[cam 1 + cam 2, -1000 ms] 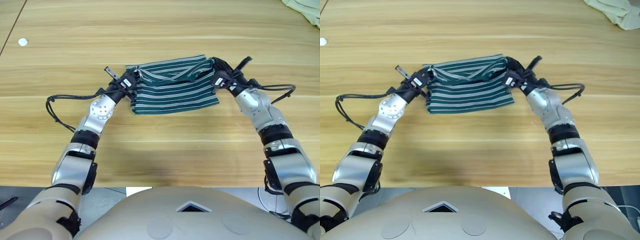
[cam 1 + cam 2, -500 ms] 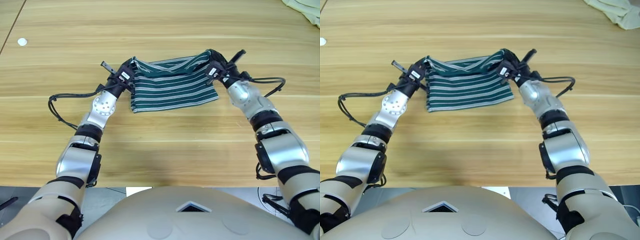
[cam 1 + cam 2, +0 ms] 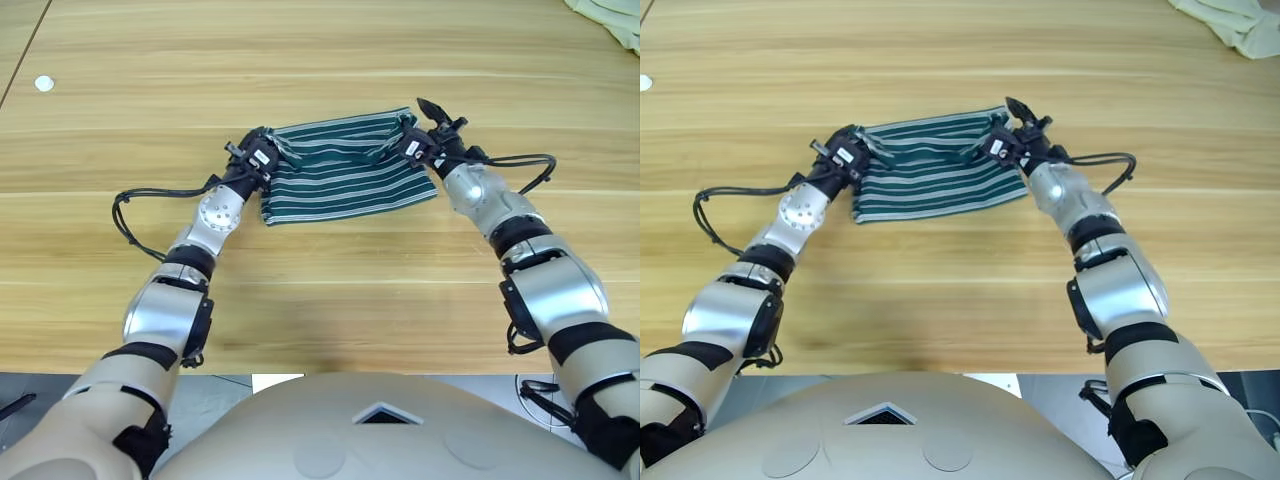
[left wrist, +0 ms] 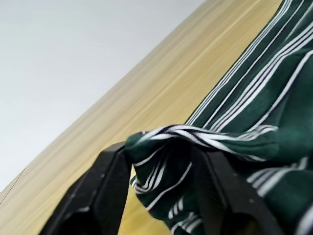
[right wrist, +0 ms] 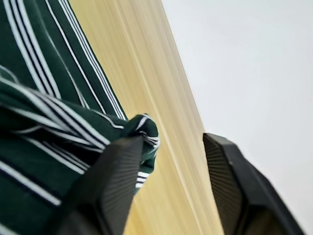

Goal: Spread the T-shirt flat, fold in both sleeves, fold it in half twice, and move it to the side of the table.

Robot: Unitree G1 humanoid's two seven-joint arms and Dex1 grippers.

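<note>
- Left eye view puts the striped T-shirt at 12 o'clock from me, in the middle of the table, lying as a compact rectangle with no sleeve sticking out.
- My left gripper sits at the shirt's 10 o'clock corner. Its fingers stand apart with a bunch of cloth in the gap, and I judge it loose rather than pinched.
- My right gripper is at the 2 o'clock corner, spread wide and holding nothing. A cloth corner lies just beside one finger.
- By my reading, spreading and both sleeve folds are done, and at least one halving has landed.
- I cannot tell whether the second halving is done. The move to the table's side is certainly not.
- A pale cloth lies at 2 o'clock, well apart.
</note>
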